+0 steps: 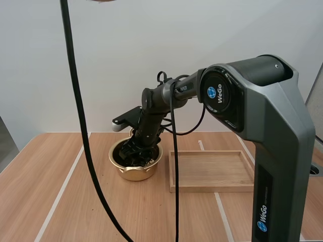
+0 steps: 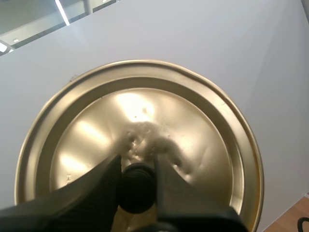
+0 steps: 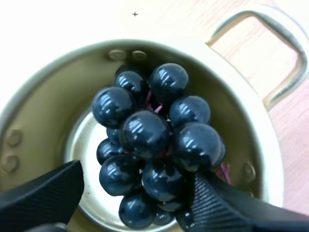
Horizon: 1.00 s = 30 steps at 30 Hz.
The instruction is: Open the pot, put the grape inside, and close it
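Observation:
A gold pot [image 1: 134,174] stands on the wooden table, left of a tray. My right gripper [image 1: 136,153] reaches down into it. Seen from the right wrist, a bunch of dark grapes [image 3: 149,145] lies inside the pot [image 3: 43,106]. My right gripper [image 3: 133,203] is open, its fingers [image 3: 46,193] standing at either side of the bunch. One finger keeps a small gap from the grapes; the other is right against them. My left gripper [image 2: 137,166] is shut on the black knob [image 2: 137,189] of the gold lid [image 2: 145,116], held up against a white wall.
A shallow wooden tray [image 1: 212,187] lies right of the pot, close to its rim. The pot's loop handle [image 3: 285,43] sticks out over the table. Open tabletop with pale stripes extends to the left and front.

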Motion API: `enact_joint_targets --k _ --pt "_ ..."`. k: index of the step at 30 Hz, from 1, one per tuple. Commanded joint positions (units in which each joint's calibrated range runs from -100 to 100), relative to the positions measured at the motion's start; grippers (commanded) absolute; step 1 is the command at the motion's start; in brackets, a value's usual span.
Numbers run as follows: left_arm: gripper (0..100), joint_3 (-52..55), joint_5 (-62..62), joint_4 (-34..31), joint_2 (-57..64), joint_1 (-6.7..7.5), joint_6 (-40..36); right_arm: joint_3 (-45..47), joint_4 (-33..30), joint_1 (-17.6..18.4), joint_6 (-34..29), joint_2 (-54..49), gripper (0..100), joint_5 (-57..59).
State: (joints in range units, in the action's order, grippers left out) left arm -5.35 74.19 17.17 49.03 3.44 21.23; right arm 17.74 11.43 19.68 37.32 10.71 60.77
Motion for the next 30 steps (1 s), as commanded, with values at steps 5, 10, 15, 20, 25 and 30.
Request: enact_joint_targets --k 5,10,15,20,25,30 --pt "0 -0.5 -1.3 0.1 -0.2 0.19 -0.6 -0.5 -1.1 -0.1 -0.6 -4.6 100 -0.1" --pt "0 -0.5 -1.3 0.1 -0.2 0.19 -0.6 -0.5 -2.3 -0.1 -0.9 -8.8 100 -0.1" --pt "0 -0.5 -1.3 0.1 -0.2 0.19 -0.6 -0.5 -2.3 -0.1 -1.2 -12.1 100 -0.1" --pt "0 -0.5 -1.3 -0.3 -0.1 0.19 -0.6 -0.5 -3.7 -0.3 -2.4 -17.5 100 0.2" --pt "0 -0.5 -1.5 -0.8 -0.1 0.19 -0.6 -0.5 -3.7 -3.4 -2.7 -22.1 100 2.7" --pt "0 -0.5 -2.7 -0.8 -0.2 0.19 -1.0 -0.5 -3.7 -8.1 -2.7 -26.7 100 6.0"
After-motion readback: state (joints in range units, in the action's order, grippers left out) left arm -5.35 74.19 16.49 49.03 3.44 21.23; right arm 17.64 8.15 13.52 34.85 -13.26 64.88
